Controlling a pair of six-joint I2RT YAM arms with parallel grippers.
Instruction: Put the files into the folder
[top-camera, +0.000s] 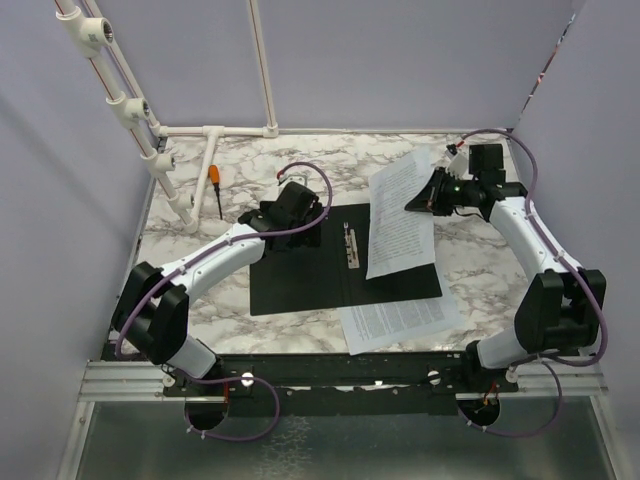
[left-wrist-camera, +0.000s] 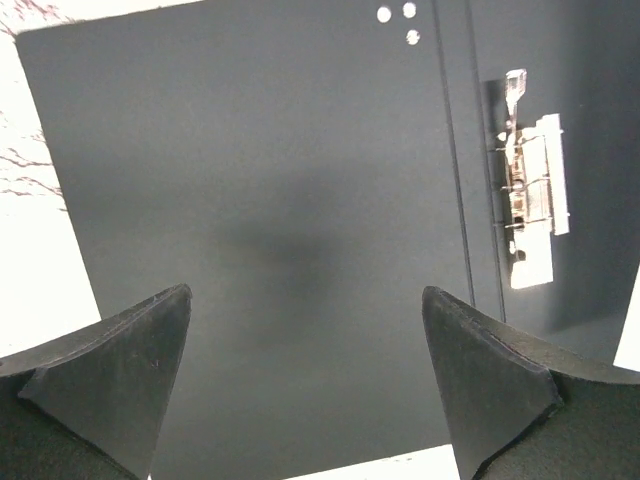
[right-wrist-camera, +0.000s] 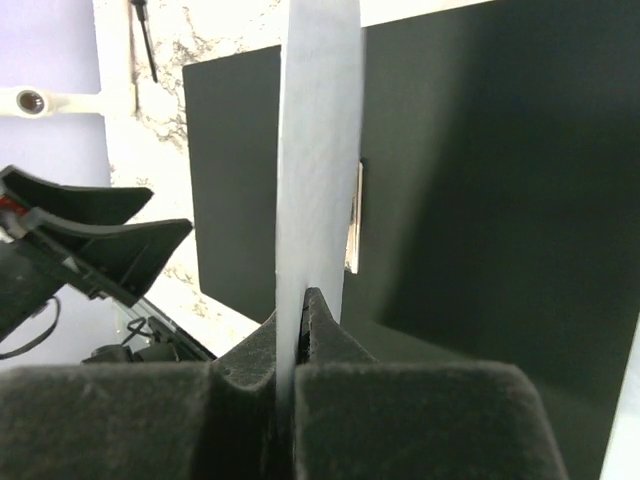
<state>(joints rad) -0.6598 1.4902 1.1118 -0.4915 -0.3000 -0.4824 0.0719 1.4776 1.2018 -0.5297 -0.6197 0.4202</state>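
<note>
The right tool (right-wrist-camera: 303, 300) grips a sheet (top-camera: 398, 225), long axis far-to-near over the open folder (top-camera: 300, 275) (left tool (left-wrist-camera: 305, 291) spread wide).

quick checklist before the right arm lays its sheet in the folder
1. Right gripper shut on the held sheet: ok.
2. Folder lying open, black inside up: ok.
3. Spine clip raised to take paper: cannot tell.
4. Left gripper open over the folder's left half, away from the held sheet: ok.
5. Second sheet inside the folder: not ok, it lies at the folder's near edge.
</note>
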